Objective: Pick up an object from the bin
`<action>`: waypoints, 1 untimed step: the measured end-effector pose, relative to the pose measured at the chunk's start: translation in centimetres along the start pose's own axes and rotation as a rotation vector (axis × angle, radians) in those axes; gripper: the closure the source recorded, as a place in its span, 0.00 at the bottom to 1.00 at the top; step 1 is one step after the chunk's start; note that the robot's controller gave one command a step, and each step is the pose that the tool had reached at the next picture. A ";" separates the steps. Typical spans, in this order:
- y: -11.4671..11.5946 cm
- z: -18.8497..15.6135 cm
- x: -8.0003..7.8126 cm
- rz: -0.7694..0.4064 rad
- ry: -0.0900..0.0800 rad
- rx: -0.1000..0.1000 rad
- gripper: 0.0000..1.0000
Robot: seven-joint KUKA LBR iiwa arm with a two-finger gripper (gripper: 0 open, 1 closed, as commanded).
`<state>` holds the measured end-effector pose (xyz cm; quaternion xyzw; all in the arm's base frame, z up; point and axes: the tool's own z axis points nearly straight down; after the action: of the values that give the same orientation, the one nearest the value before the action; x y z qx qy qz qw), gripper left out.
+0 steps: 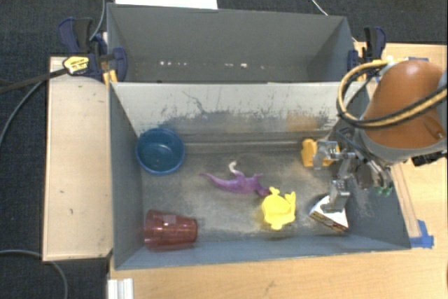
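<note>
- Grey metal bin (231,105): the clock face is read on its floor, with 12 o'clock at the far wall and 6 o'clock at the near rim.
- Two-finger gripper (341,198): at 4 o'clock on the floor, close to the right wall and the near right corner. The orange-brown wrist cover (404,107) and its cables sit above the right rim.
- Tool state: cannot tell whether the gripper is open or closed. Nothing is seen clamped in it.
- White wedge-shaped item with a brown lower edge (326,212): directly under the gripper tip at 4 o'clock. Whether the 2 touch cannot be told.
- Yellow lumpy soft toy (278,209): at 9 o'clock from the wedge, near it but apart, with a narrow strip of bare floor between.
- Small yellow-orange block (309,152): at 2 o'clock, against the foot of the far wall, at 11 o'clock from the gripper.
- Purple plastic lizard figure (238,183): near the floor centre, just beside the yellow toy.
- Blue round plastic bowl (159,150): at 10 o'clock, upright, in the far left corner.
- Dark red translucent plastic cup (170,230): at 8 o'clock, lying on its side near the near rim.
- Open room: bare floor lies between the bowl, the cup and the lizard, and along the far wall from 11 to 1 o'clock.
</note>
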<state>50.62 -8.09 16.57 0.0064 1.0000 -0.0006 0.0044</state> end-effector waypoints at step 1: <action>1.8 6.0 -0.3 0.028 0.001 -0.001 0.00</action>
<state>51.05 -6.32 10.54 0.0206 0.9998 -0.0001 0.0040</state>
